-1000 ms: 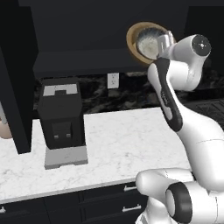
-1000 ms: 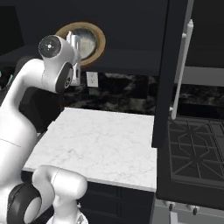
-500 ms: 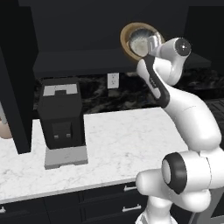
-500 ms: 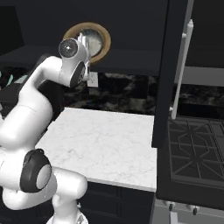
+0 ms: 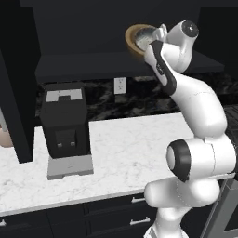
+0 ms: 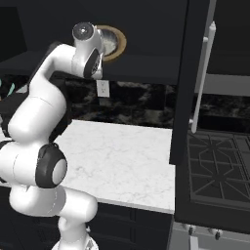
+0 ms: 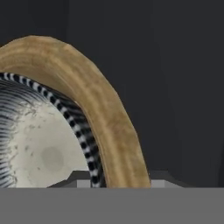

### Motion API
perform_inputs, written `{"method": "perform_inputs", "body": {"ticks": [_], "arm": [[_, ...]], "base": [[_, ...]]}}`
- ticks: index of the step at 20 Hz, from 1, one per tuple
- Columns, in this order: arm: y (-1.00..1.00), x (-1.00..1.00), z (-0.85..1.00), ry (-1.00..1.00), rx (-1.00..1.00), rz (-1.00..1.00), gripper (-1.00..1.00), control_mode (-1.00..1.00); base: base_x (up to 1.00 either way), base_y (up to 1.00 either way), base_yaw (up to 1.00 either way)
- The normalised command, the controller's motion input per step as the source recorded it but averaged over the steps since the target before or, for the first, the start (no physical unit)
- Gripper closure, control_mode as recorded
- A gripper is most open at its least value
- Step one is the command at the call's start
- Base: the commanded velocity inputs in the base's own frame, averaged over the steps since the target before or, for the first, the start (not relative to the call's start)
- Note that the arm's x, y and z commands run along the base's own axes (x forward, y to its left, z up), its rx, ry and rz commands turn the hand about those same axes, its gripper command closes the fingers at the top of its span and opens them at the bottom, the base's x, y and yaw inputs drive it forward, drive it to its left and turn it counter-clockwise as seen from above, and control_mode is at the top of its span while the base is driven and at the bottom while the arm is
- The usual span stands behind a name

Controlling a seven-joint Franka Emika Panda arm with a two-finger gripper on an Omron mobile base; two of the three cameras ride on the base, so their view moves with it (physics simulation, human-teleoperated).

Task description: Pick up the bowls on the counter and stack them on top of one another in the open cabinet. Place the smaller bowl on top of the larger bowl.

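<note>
The larger bowl (image 5: 132, 35), wooden with a thick rim, is tipped on edge in front of the open cabinet's (image 5: 93, 62) dark recess, above the shelf board. The smaller bowl (image 5: 145, 34), grey, sits nested inside it. My gripper (image 5: 155, 39) is shut across both rims at their right side. From the right base view the larger bowl (image 6: 120, 45) and smaller bowl (image 6: 108, 43) peek out behind the hand (image 6: 100, 46). In the hand view the larger bowl's rim (image 7: 100, 100) and the smaller bowl's speckled inside (image 7: 39, 144) sit between my fingertips (image 7: 116, 179). The counter (image 5: 130, 144) lies below.
A black coffee machine (image 5: 65, 123) stands on the counter's left part under the shelf. A wall outlet (image 5: 120, 85) is on the dark backsplash. An open cabinet door (image 6: 188, 73) with a long handle hangs right of the counter (image 6: 122, 156), over a stove (image 6: 219, 166).
The arm has moved closer to the cabinet, carrying both nested bowls forward into the cabinet opening. The grip has not changed.
</note>
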Motion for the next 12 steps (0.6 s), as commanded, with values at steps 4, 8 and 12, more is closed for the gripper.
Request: {"method": "perform_inputs", "body": {"ticks": [4,8,12], "arm": [[0.00,0.46,-0.44,0.00,0.00,0.00,1.00,-1.00],[0.03,0.36,-0.50,-0.05,0.00,0.00,-1.00,-1.00],[0.00,0.33,-0.19,-0.07,0.00,0.00,-1.00,-1.00]], "base": [[0.00,0.00,0.00],[0.00,0.00,0.00],[0.00,0.00,0.00]]}}
